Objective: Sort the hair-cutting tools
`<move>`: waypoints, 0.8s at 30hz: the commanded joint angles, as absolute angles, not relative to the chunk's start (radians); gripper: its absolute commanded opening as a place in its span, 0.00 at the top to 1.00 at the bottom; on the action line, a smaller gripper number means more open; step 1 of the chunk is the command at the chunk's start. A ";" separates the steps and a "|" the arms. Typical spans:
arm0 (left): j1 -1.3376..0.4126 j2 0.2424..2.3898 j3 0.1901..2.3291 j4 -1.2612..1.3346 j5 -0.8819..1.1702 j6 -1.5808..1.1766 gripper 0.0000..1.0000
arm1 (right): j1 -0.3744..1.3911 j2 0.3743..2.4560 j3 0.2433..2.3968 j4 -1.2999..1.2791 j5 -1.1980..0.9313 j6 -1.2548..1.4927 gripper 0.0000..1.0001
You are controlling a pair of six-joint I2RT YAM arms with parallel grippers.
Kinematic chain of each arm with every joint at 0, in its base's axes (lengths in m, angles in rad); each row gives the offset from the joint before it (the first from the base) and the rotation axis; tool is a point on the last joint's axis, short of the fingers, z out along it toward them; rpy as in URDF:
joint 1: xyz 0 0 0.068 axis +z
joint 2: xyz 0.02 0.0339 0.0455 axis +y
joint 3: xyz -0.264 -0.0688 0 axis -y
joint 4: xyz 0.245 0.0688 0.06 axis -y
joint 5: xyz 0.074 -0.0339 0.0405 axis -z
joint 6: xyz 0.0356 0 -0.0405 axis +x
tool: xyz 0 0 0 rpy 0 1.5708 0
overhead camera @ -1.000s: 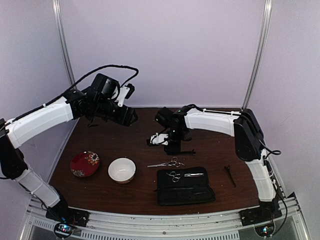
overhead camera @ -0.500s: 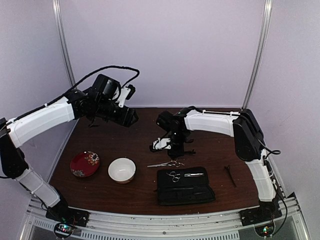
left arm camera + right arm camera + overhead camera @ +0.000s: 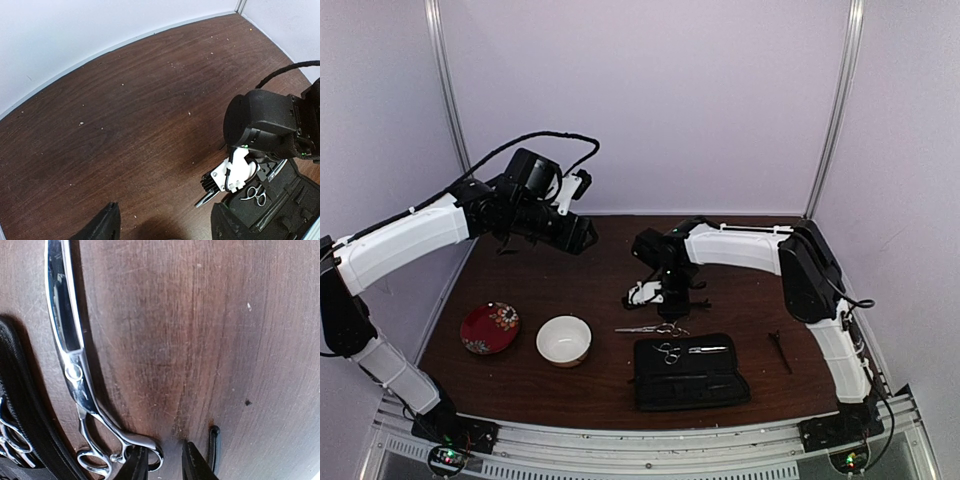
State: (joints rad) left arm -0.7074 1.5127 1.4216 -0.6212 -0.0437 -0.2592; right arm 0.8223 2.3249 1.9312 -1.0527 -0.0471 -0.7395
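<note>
Change: the right arm has dropped over the last second. In the top view its wrist sits lower and closer to the loose scissors (image 3: 653, 329) than it did a second ago. The left arm has not moved.

Right gripper (image 3: 164, 463) now hangs just above the tabletop (image 3: 570, 290), right at the ring-handle end of those scissors. In the right wrist view its fingers (image 3: 138, 462) stand a little apart with nothing clamped. The nearest ring lies just in front of the gap, close against the left-hand fingertip. I cannot tell whether anything touches yet.

The loose scissors lie flat on the tabletop, blades closed, just beyond the far edge of the black pouch (image 3: 690, 378). The second scissors (image 3: 685, 351) already lie on the pouch. The black stick piece (image 3: 780, 350) lies on the wood to the right of the pouch, apart from it.

Left gripper (image 3: 165, 229) is up in the air over the rear left of the tabletop, fingers wide apart, holding nothing.

What it means: my read is that this is the approach for picking up the loose scissors, with the grasp not yet made. One pair is placed, and one pair plus the stick are still to go. Risk: the scissors are thin metal lying flat on wood, so the fingers must straddle the ring or shank, or they will skid off.

The white bowl (image 3: 564, 340) and red plate (image 3: 489, 327) at the left are empty, as far as I can see.
</note>
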 commanded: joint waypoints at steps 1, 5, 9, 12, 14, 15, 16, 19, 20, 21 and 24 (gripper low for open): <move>-0.698 1.518 1.445 -0.601 -0.031 -0.245 0.35 | 0.816 2.368 1.966 -1.093 -0.032 -0.761 0.76; -0.698 1.518 1.445 -0.601 -0.032 -0.244 0.35 | 0.817 2.383 1.986 -1.118 -0.030 -0.761 0.85; -0.698 1.520 1.445 -0.601 -0.036 -0.244 0.35 | 0.815 2.329 1.970 -1.084 -0.009 -0.738 0.92; -0.698 1.516 1.447 -0.604 -0.037 -0.245 0.35 | 0.815 2.273 1.996 -1.101 -0.002 -0.742 0.99; -0.698 1.507 1.446 -0.604 -0.035 -0.245 0.35 | 0.815 2.232 2.004 -1.106 -0.002 -0.742 1.00; -0.698 1.502 1.447 -0.603 -0.038 -0.245 0.35 | 0.815 2.209 2.002 -1.104 -0.002 -0.738 1.00; -0.698 1.499 1.446 -0.603 -0.043 -0.244 0.35 | 0.815 2.187 1.996 -1.102 -0.003 -0.734 1.00; -0.698 1.485 1.444 -0.604 -0.054 -0.244 0.35 | 0.815 2.106 1.960 -1.094 -0.004 -0.716 1.00; -0.698 1.482 1.444 -0.604 -0.056 -0.244 0.35 | 0.815 2.079 1.939 -1.089 -0.003 -0.712 1.00; -0.698 1.479 1.444 -0.604 -0.058 -0.244 0.35 | 0.815 2.049 1.913 -1.084 0.001 -0.710 1.00; -0.698 1.475 1.442 -0.604 -0.070 -0.242 0.35 | 0.815 1.956 1.814 -1.089 0.028 -0.724 1.00</move>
State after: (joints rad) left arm -0.7074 1.5116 1.4216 -0.6220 -0.0490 -0.2592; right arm 0.8192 2.0880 1.9133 -1.0821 -0.0154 -0.7300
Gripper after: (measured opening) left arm 0.648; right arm 0.024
